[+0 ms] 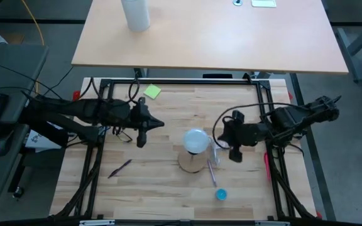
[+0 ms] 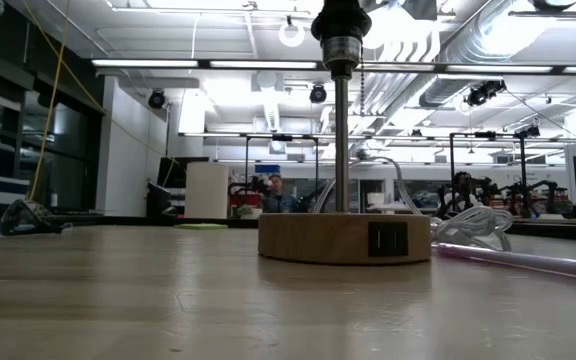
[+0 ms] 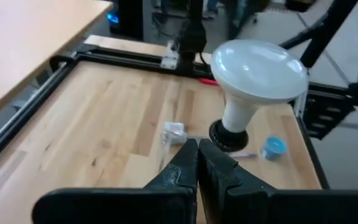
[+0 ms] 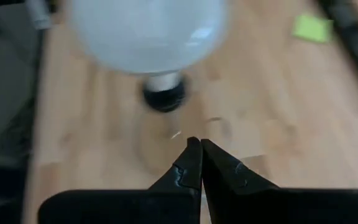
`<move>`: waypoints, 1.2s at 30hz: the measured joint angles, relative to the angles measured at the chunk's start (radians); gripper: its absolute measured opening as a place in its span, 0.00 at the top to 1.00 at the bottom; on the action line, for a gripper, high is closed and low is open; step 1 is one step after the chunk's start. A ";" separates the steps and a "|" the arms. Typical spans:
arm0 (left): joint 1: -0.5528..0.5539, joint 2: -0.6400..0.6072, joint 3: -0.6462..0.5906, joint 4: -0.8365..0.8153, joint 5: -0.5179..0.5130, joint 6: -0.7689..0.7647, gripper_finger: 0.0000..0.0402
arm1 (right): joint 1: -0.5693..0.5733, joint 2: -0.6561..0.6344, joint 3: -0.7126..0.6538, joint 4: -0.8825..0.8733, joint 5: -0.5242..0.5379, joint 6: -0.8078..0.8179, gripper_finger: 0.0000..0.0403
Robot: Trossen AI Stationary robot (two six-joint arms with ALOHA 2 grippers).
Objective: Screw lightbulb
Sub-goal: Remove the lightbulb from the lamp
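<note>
lightbulb: seated upright in the black socket on the round wooden base, mid-table.
my left gripper: clenched on nothing, near the bulb on its left side.
my right gripper: clenched, empty, just right of the bulb.
nearby: blue cap, purple pen, green note.

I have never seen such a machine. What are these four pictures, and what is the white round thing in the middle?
It is a robot with two dark arms at a wooden table. One picture looks down from above, one looks level across the table, and two come from cameras on the arms' wrists. The white thing is the lightbulb, sitting in a black socket on a round wooden base. The left gripper and the right gripper are shut and hold nothing, one on each side of the bulb.
</note>
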State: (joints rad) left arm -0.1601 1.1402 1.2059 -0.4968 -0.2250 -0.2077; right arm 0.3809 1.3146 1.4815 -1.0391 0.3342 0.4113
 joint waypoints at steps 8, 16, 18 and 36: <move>0.004 0.034 -0.164 0.305 -0.006 0.026 1.00 | 0.080 0.049 0.000 0.129 -0.111 0.029 1.00; 0.025 0.166 -0.204 0.605 0.126 0.000 1.00 | 0.080 0.118 0.000 0.417 -0.123 -0.055 1.00; 0.025 0.183 -0.203 0.665 0.134 -0.002 1.00 | 0.071 0.122 0.000 0.424 -0.104 -0.055 1.00; -0.090 0.102 -0.202 0.652 0.199 -0.162 1.00 | 0.028 0.101 -0.001 0.107 0.144 -0.054 1.00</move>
State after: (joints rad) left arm -0.2501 1.2425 1.0035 0.1549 -0.0259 -0.3693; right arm 0.4092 1.4159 1.4807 -0.9325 0.4786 0.3577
